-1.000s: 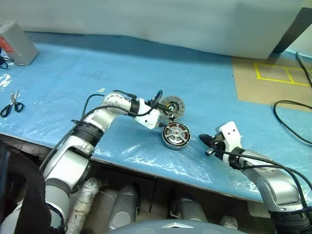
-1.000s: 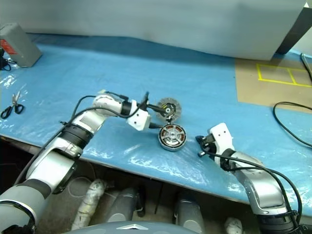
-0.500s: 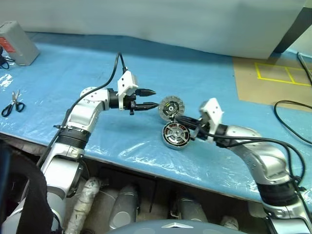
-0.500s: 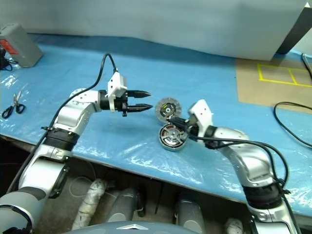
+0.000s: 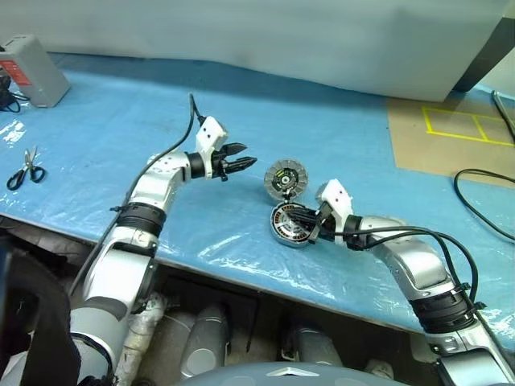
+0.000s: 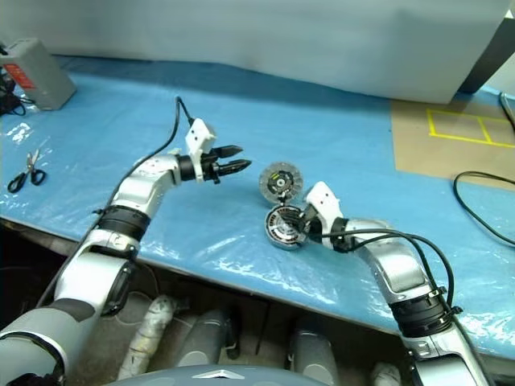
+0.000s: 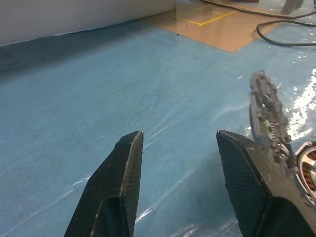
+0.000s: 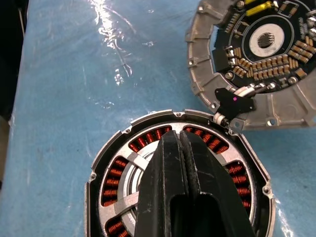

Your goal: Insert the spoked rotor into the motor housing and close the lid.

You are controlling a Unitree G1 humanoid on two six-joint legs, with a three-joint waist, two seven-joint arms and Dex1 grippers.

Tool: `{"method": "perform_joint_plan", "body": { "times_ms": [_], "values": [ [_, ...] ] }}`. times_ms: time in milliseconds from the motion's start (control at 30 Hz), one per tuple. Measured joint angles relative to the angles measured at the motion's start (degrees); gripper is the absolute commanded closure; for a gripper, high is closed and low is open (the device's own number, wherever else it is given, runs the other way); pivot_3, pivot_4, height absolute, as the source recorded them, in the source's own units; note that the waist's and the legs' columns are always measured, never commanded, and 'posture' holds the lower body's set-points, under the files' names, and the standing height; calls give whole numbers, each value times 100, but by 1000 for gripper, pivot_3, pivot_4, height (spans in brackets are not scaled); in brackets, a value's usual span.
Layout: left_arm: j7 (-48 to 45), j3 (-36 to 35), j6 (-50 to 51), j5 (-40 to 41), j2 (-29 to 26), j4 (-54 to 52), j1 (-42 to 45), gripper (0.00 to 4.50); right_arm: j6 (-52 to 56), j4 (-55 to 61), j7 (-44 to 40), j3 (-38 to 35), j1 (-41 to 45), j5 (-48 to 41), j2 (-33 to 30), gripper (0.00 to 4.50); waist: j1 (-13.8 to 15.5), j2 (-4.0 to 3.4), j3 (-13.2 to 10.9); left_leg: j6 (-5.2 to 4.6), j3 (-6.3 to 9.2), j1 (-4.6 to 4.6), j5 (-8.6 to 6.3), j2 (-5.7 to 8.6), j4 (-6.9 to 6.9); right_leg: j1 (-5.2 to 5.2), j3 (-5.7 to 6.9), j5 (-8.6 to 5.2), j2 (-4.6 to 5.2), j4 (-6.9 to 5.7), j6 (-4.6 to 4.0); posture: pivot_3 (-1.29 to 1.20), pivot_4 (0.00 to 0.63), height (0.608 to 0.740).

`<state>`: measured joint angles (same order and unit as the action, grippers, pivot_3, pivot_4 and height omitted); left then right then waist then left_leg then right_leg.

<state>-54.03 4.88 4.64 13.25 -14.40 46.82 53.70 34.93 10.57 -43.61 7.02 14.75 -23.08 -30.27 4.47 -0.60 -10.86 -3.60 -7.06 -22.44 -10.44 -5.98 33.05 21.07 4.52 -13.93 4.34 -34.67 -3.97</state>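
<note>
My right gripper (image 8: 178, 143), fingers clenched with nothing between them, sits over the motor housing (image 5: 291, 223) and hides its centre — I can still make out the spoked rotor around it. Copper windings ring the silver cup. The lid (image 5: 286, 177) leans just beyond the housing. Farther left, my left gripper (image 5: 244, 164) hovers parted, empty.
</note>
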Motion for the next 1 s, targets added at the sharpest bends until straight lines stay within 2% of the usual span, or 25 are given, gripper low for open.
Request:
{"method": "perform_joint_plan", "body": {
  "times_ms": [200, 333, 500, 700, 1000],
  "values": [
    [-280, -240, -192, 10, 572, 1232, 704, 2033, 683, 848, 95, -638, 52, -866, 89, 4500, -46, 0, 0, -23, 0, -80, 11, -2, -2, 91, 5, 2, 0, -12, 3, 0, 150, 740],
    [-542, -467, -132, 36, 651, 1837, 965, 2033, 1016, 1463, 344, -1000, -171, -1119, -87, 4500, -42, 0, 1, -23, -1, -87, 10, -3, -10, 101, 11, 2, 0, -12, 2, 0, 150, 740],
    [-899, -547, -8, -100, 698, 2296, 1018, 2033, 1233, 1780, 716, -1113, -642, -1147, -125, 4500, -28, 1, -1, -23, -1, -93, 10, -3, -9, 100, 12, 2, 1, -1, 3, 0, 150, 740],
    [-2133, -271, -164, -233, 952, 1718, 933, 2033, 1317, 1907, 1146, -1282, -919, -1127, -125, 4500, 11, 2, -1, -22, -1, -85, 10, -3, -7, 94, 11, 2, 4, -3, 2, 0, 150, 740],
    [-2900, 420, -192, -455, 1137, 503, 274, 2033, 1349, 1991, 1515, -1440, -1143, -1134, -91, 4500, -26, 0, -1, -22, -2, -81, 10, -3, -12, 94, 11, 1, 4, -3, 2, 0, 150, 740]
  ]
}}
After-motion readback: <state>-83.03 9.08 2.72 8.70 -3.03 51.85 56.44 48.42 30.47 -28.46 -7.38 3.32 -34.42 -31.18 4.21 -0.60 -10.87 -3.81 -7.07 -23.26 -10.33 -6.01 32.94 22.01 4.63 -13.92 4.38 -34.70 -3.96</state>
